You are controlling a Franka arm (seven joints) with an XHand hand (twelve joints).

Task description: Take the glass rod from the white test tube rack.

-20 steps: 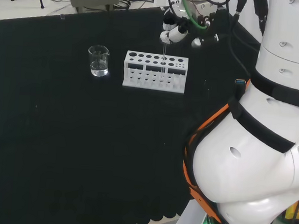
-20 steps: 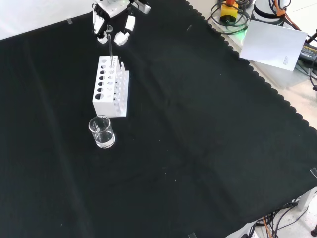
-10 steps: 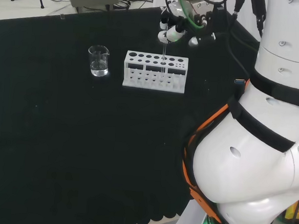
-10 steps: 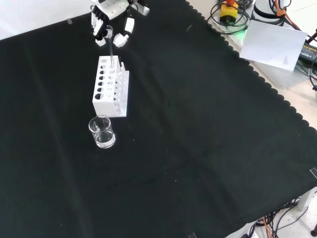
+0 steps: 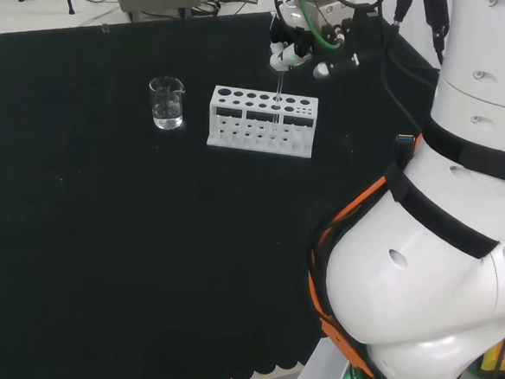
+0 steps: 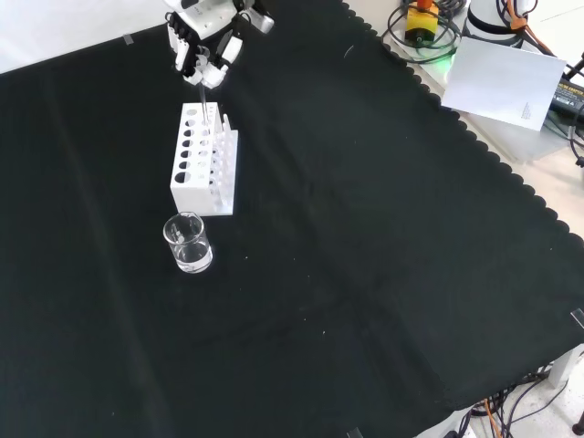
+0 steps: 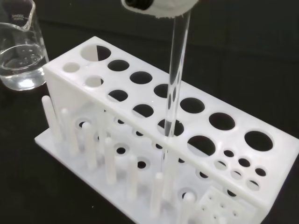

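The white test tube rack [image 5: 262, 121] [image 6: 204, 171] [image 7: 154, 135] stands on the black cloth. A clear glass rod [image 7: 175, 77] [image 5: 277, 100] [image 6: 204, 102] rises upright out of one of its holes, its lower end still inside the rack. The hand [image 5: 294, 47] [image 6: 208, 62] [image 7: 159, 7] hovers just above the rack with its fingers pinched on the rod's top end.
A small glass beaker [image 5: 167, 103] [image 6: 188, 243] [image 7: 16, 44] holding clear liquid stands beside the rack, left of it in the head view. The arm's white links [image 5: 439, 255] stand at the head view's right. Papers and cables [image 6: 502, 82] lie beyond the cloth's scalloped edge.
The hand has shifted a little sideways with the rod's top pinched, the rod staying at about the same height in the rack. Rack and beaker have not moved.
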